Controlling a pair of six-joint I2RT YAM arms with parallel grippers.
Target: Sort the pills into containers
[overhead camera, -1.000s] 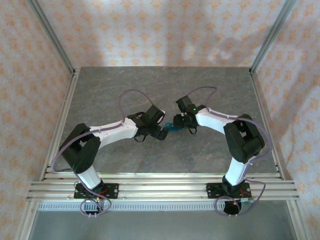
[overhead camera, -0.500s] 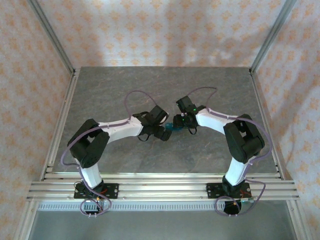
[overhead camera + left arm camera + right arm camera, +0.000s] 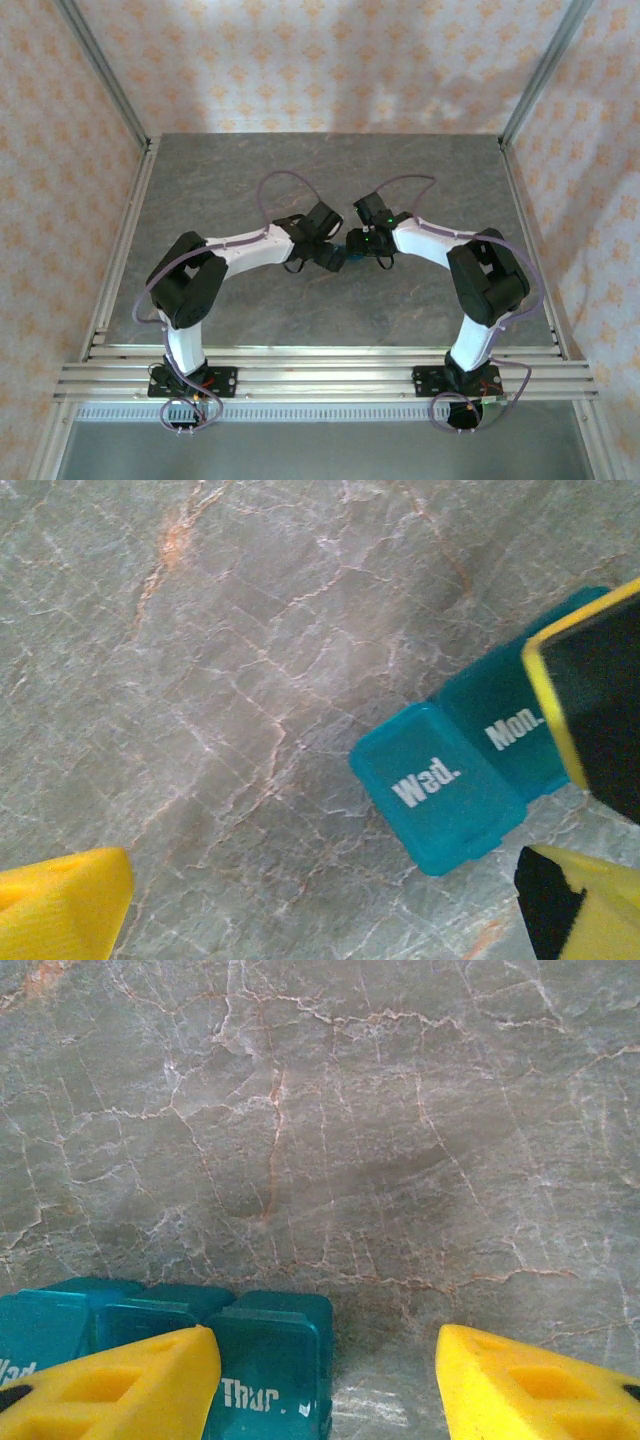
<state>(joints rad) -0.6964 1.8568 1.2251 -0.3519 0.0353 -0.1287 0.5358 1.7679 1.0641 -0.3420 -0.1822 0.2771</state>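
since a second ago the left arm [image 3: 250, 248] has folded inward, bringing the left gripper [image 3: 322, 870] close beside the teal pill box [image 3: 450, 780] at the middle of the table [image 3: 250, 170]. its yellow fingers [image 3: 60, 905] stand wide apart; the lids marked "wed." and "mon." lie near one of them. the right gripper [image 3: 328, 1345] is part open and clasps nothing: one finger overlaps the box's "thur." end, with bare table between the two.

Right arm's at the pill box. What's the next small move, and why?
Probably keep the right gripper still at the teal pill box, because the left gripper is still moving in; the right one's jaws stand open, the box lies by one finger, and bare table fills the rest of the gap.
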